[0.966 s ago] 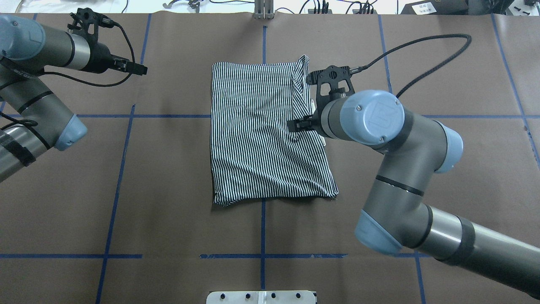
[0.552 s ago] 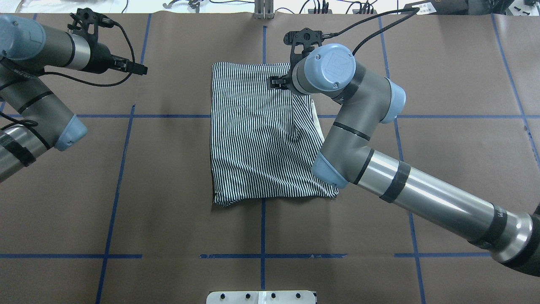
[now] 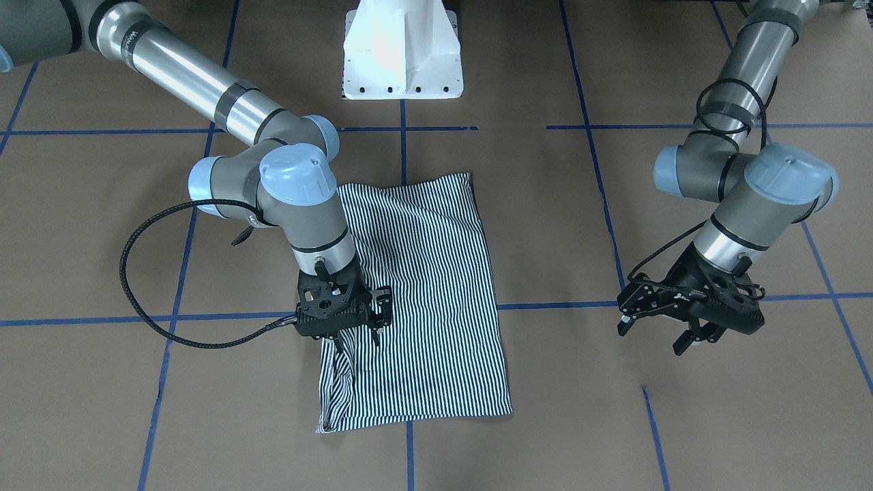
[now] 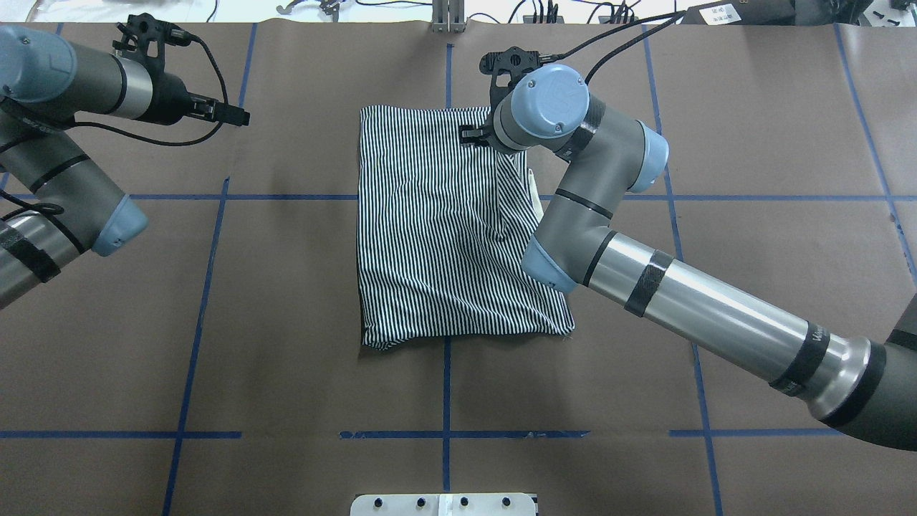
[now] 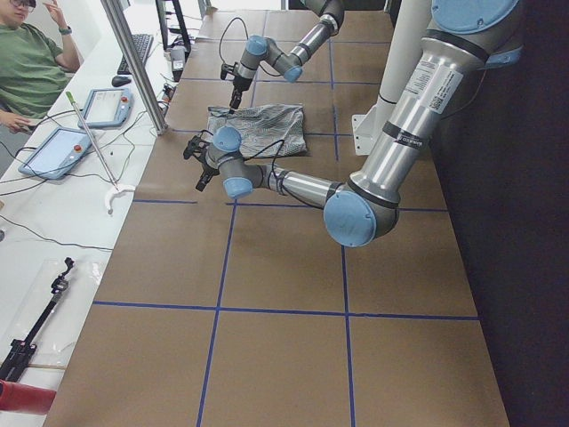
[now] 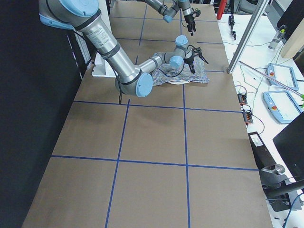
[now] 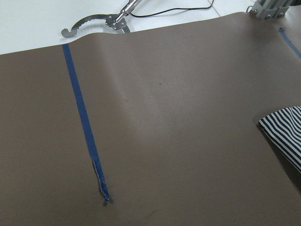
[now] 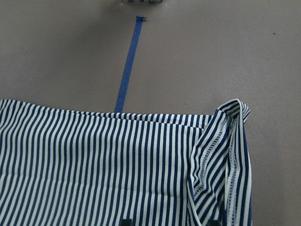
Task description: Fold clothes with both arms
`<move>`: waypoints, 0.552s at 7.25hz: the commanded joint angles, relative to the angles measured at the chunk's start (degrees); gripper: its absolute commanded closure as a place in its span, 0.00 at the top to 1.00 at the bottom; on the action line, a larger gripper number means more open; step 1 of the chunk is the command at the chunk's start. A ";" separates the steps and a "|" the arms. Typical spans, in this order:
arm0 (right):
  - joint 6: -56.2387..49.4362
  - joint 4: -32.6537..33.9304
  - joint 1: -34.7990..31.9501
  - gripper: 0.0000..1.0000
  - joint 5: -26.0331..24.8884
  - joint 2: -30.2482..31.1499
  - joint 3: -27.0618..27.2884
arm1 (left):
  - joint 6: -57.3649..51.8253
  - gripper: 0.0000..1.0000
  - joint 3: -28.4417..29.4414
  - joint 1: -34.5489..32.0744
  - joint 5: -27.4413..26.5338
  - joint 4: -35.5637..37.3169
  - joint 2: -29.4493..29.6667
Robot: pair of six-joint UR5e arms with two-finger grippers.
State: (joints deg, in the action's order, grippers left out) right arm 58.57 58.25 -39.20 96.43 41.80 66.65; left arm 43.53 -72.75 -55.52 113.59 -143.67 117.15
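Note:
The clothes are one navy-and-white striped shirt (image 4: 437, 229), folded to a rectangle at the table's middle (image 3: 430, 293). A cream collar edge (image 4: 534, 193) peeks out on its right side. My right gripper (image 3: 358, 333) hangs low over the shirt's far right corner, mostly hidden under its wrist from overhead (image 4: 474, 135). The right wrist view shows the shirt (image 8: 94, 165) with a bunched sleeve hem (image 8: 221, 146), and two dark fingertips apart at the bottom edge, so it is open. My left gripper (image 3: 655, 333) hovers open over bare table well left of the shirt (image 4: 233, 115).
The white pedestal base (image 3: 402, 51) stands at the robot's side of the table. Blue tape lines (image 4: 193, 315) cross the brown cover. An aluminium post (image 4: 448, 18) rises at the far edge. A person (image 5: 27, 62) sits at the side bench with tablets and cables.
My right arm swung from the middle of the shirt's right edge to its far right corner, then nearly stopped. The shirt's outline looks unchanged. The left arm stayed still.

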 commanded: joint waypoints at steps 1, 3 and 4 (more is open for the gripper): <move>-3.36 0.11 0.08 0.62 0.16 0.12 -0.99 | 0.24 1.00 0.06 -0.03 -0.03 -0.03 -0.08; -5.39 0.11 0.26 0.58 0.07 0.82 -1.17 | 0.15 1.00 0.59 -0.03 -0.03 -0.21 -0.08; -5.48 0.11 0.52 0.52 -0.10 0.82 -1.43 | 0.16 1.00 0.59 -0.11 -0.03 -0.30 -0.26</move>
State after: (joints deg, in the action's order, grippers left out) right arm 53.51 58.35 -38.93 96.49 42.46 65.47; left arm 43.67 -72.24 -55.58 113.55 -143.84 117.00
